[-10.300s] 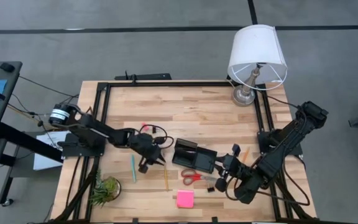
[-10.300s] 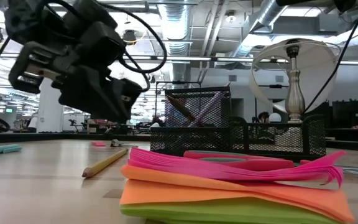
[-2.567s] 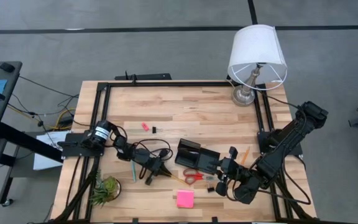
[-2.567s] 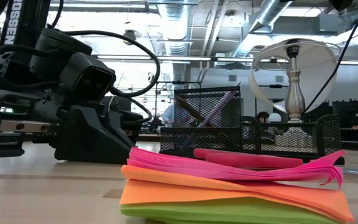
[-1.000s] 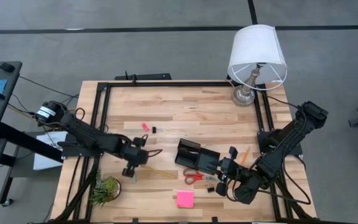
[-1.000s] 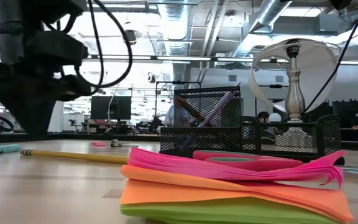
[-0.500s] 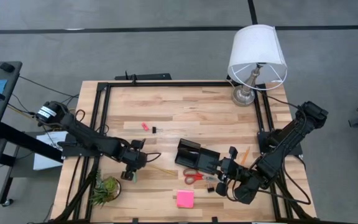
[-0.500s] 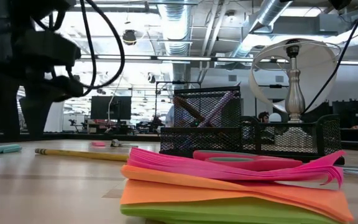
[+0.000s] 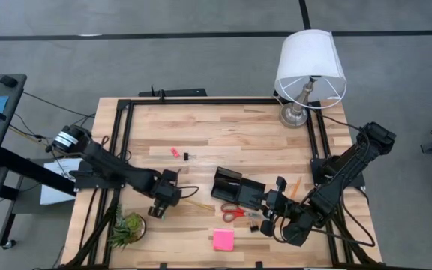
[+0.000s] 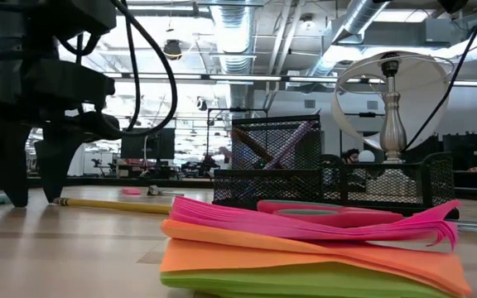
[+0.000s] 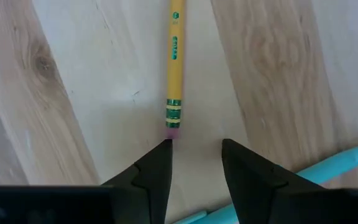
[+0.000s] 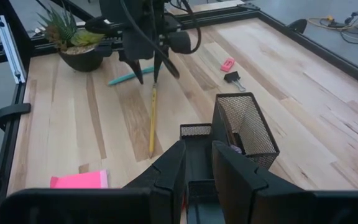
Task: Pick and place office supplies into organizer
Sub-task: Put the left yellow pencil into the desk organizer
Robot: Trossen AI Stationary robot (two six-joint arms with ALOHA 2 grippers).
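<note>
My left gripper [image 11: 194, 146] [image 9: 158, 207] is open and points down at the table. Its fingertips stand just short of the eraser end [image 11: 173, 129] of a yellow pencil [image 9: 195, 205] [image 12: 152, 121] that lies flat. A teal pen [image 11: 347, 158] [image 12: 123, 78] lies beside it; in the high view my left gripper hides it. The black mesh organizer [image 9: 235, 189] [image 12: 232, 134] stands mid-table. The red-handled scissors [image 9: 237, 214] and the pink sticky-note pad [image 9: 223, 239] [image 10: 305, 244] lie near it. My right gripper [image 12: 199, 158] [image 9: 270, 210] waits, narrowly open, by the organizer. My left gripper comes from above, pointing down. One fingertip [image 11: 165, 146] stands right at the pencil's eraser end; I cannot tell whether it touches. The pencil lies flat on the table, running away from the fingers.
A pink eraser [image 9: 175, 152] and a black binder clip [image 9: 185, 156] lie toward the far side. An orange pencil [image 9: 295, 186] lies right of the organizer. A potted plant [image 9: 126, 229] stands at the near left, a white-shaded lamp [image 9: 310, 75] at the far right.
My left gripper has come down until its open fingers point at the table at the pencil's eraser end. The pencil's eraser end has shifted a little toward the table's left. My right arm has kept still.
</note>
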